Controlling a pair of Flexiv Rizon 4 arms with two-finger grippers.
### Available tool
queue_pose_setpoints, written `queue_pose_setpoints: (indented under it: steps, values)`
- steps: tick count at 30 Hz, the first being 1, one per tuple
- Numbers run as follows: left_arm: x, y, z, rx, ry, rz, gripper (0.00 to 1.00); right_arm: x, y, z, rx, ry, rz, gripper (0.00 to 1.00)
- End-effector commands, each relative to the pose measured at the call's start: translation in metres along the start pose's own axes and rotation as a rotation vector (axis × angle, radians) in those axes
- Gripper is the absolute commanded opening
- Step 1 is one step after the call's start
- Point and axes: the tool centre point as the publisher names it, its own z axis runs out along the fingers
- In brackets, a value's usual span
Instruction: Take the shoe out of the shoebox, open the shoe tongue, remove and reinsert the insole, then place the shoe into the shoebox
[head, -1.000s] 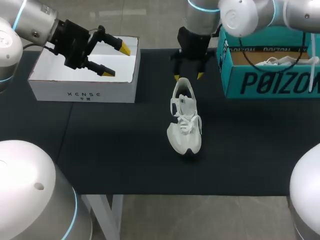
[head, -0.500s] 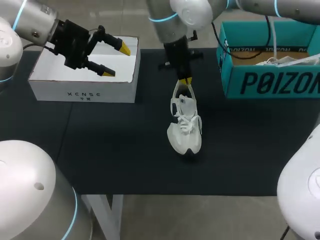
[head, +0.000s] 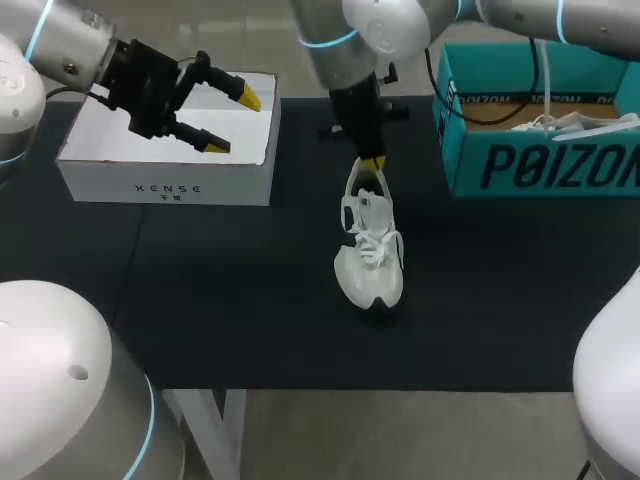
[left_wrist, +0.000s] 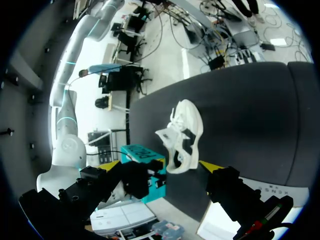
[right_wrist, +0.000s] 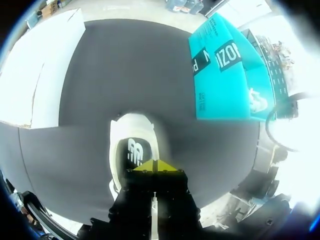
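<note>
A white shoe (head: 370, 250) lies on the black table (head: 220, 300), toe toward the front edge; it also shows in the left wrist view (left_wrist: 184, 134). My right gripper (head: 372, 162) comes down on its heel with the yellow tips pressed together, shut. In the right wrist view the joined tips (right_wrist: 157, 165) sit at the heel rim, the shoe (right_wrist: 120, 131) just ahead with its dark insole (right_wrist: 134, 150) showing. Whether any rim is pinched does not show. My left gripper (head: 222, 118) hangs open and empty over the white box (head: 165, 186); the left gripper (left_wrist: 156, 165) faces the shoe from afar.
The teal shoebox (head: 540, 165) stands at the back right with another white shoe (head: 565, 122) inside; it also appears as the teal shoebox (right_wrist: 225, 70) beside the gripper. The white box sits at the back left.
My right gripper went from open above the heel to shut at the heel rim, and its wrist turned. The left arm and the shoe have stayed put.
</note>
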Motion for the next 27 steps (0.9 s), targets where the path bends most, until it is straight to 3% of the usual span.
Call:
queue_pose_setpoints:
  steps: [1,12,18,27]
  values:
    - [0.000,0.000,0.000,0.000,0.003,0.001,1.00,0.002,0.003,-0.001,0.005,-0.009,-0.001,0.00]
    - [0.000,0.000,0.000,0.000,0.003,0.001,1.00,0.002,0.003,-0.001,0.005,-0.009,-0.001,0.00]
    - [0.000,0.000,0.000,0.000,0.003,0.001,1.00,0.009,0.002,0.014,-0.002,0.106,0.078,0.00]
    - [0.000,0.000,0.000,0.000,0.003,0.001,1.00,0.018,-0.004,0.036,-0.036,0.051,0.101,0.00]
